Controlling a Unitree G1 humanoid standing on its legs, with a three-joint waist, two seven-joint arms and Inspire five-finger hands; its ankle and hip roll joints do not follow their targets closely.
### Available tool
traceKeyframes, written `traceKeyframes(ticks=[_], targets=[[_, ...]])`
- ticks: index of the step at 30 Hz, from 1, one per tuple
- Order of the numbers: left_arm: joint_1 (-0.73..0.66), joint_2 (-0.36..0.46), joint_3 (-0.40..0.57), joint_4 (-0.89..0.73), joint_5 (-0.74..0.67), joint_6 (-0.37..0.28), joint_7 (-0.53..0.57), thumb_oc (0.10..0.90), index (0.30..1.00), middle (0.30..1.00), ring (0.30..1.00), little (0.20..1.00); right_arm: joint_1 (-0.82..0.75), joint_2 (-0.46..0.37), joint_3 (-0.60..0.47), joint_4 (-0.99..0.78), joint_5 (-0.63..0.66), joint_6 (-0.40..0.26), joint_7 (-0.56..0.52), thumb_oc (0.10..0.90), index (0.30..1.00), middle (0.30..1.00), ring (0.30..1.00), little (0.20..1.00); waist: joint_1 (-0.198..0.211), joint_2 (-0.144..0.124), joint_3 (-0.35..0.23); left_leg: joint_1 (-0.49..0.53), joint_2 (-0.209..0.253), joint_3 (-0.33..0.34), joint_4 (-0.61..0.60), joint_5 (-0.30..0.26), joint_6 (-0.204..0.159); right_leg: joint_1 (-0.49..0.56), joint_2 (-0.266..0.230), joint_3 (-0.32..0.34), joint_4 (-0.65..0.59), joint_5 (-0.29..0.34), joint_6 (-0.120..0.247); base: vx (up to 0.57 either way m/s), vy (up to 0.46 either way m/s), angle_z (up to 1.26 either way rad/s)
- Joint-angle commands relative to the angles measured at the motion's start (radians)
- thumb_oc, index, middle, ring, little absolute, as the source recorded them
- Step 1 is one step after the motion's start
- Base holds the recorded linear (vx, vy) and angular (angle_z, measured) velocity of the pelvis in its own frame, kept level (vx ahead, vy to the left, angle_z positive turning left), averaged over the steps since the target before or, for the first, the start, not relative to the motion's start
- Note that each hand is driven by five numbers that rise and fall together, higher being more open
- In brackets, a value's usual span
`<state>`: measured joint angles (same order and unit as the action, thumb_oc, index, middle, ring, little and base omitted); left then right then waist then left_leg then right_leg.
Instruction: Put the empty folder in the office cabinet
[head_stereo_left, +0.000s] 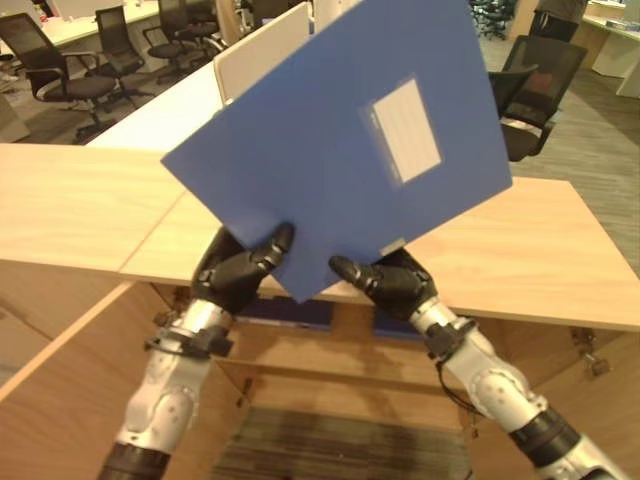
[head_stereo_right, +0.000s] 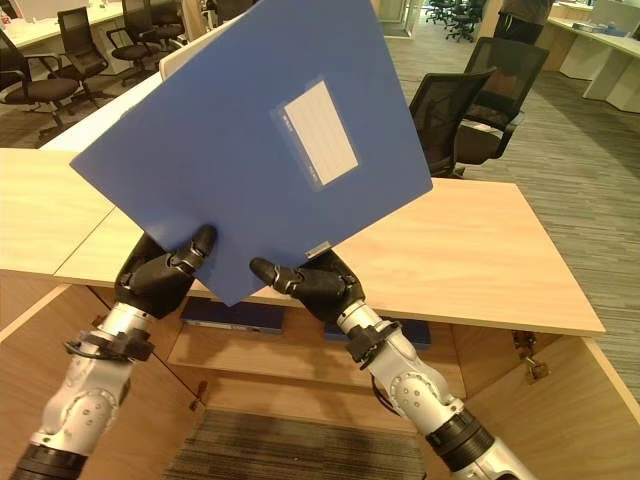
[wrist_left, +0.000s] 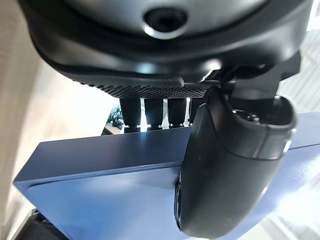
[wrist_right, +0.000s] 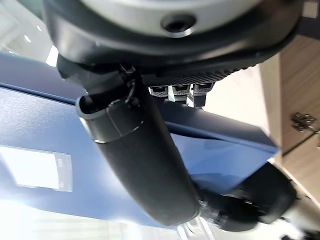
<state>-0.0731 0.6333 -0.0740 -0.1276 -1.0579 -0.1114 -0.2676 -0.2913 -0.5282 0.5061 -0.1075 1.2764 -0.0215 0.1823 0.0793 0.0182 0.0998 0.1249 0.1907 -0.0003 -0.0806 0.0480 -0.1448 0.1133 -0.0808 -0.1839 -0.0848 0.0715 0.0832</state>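
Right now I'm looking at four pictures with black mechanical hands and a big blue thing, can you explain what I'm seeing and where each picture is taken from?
This is a two-armed humanoid robot in an office. The two wide pictures come from cameras in its head, looking down at its own arms. The two close-up pictures come from cameras on its wrists, so each dark robot hand looms large.

The left robot hand pinches the bottom corner of a blue folder and the right robot hand is open around it, thumbs in front, fingers behind. It carries a white label.

Below is a wooden cabinet with its doors open; other blue items lie on a shelf inside. Office chairs stand behind.
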Motion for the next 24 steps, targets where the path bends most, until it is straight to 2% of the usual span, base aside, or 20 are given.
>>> traceKeyframes(ticks=[1, 7, 16, 17, 18, 24], targets=[[-0.135, 0.071, -0.102, -0.042, 0.001, -0.014, -0.102, 0.4, 0.3, 0.3, 0.3, 0.3, -0.185, 0.074, 0.051, -0.123, 0.002, -0.037, 0.115, 0.4, 0.3, 0.3, 0.3, 0.3, -0.02, -0.028, -0.089, -0.022, 0.029, -0.032, 0.013, 0.003, -0.013, -0.02, -0.059, 0.051, 0.113, -0.103, 0.076, 0.0, 0.0, 0.0], [-0.125, 0.036, -0.09, -0.035, -0.002, -0.019, -0.089, 0.4, 0.3, 0.3, 0.3, 0.3, -0.16, 0.114, 0.026, -0.118, 0.0, -0.052, 0.121, 0.4, 0.3, 0.3, 0.3, 0.3, -0.022, -0.024, -0.089, -0.018, 0.03, -0.033, 0.014, 0.0, -0.011, -0.019, -0.057, 0.052, 0.119, -0.108, 0.076, 0.0, 0.0, 0.0], [-0.096, -0.099, -0.081, -0.031, 0.005, -0.027, -0.048, 0.4, 0.3, 0.3, 0.3, 0.3, -0.139, 0.201, -0.029, -0.124, -0.012, -0.091, 0.112, 0.4, 0.3, 0.3, 0.3, 0.3, -0.024, -0.024, -0.092, -0.013, 0.028, -0.035, 0.014, -0.006, -0.006, -0.016, -0.056, 0.05, 0.121, -0.113, 0.072, 0.0, 0.0, 0.0], [-0.096, -0.099, -0.081, -0.031, 0.005, -0.027, -0.048, 0.4, 0.3, 0.3, 0.3, 0.3, -0.139, 0.201, -0.029, -0.124, -0.012, -0.091, 0.112, 0.417, 0.326, 0.326, 0.326, 0.326, -0.024, -0.024, -0.092, -0.013, 0.028, -0.035, 0.014, -0.006, -0.006, -0.016, -0.056, 0.05, 0.121, -0.113, 0.072, 0.0, 0.0, 0.0], [-0.089, -0.127, -0.084, -0.03, 0.007, -0.027, -0.039, 0.4, 0.3, 0.3, 0.3, 0.3, -0.14, 0.221, -0.035, -0.125, -0.011, -0.1, 0.11, 0.8, 0.9, 0.9, 0.9, 0.9, -0.024, -0.024, -0.092, -0.012, 0.027, -0.037, 0.015, -0.007, -0.006, -0.014, -0.057, 0.051, 0.12, -0.114, 0.072, 0.0, 0.0, 0.0], [-0.07, -0.185, -0.088, -0.033, 0.009, -0.032, -0.024, 0.4, 0.3, 0.3, 0.3, 0.3, -0.15, 0.264, -0.059, -0.133, -0.005, -0.131, 0.103, 0.8, 0.9, 0.9, 0.9, 0.9, -0.021, -0.024, -0.093, -0.013, 0.026, -0.039, 0.015, -0.009, -0.004, -0.015, -0.056, 0.049, 0.12, -0.115, 0.07, 0.0, 0.0, 0.0]])
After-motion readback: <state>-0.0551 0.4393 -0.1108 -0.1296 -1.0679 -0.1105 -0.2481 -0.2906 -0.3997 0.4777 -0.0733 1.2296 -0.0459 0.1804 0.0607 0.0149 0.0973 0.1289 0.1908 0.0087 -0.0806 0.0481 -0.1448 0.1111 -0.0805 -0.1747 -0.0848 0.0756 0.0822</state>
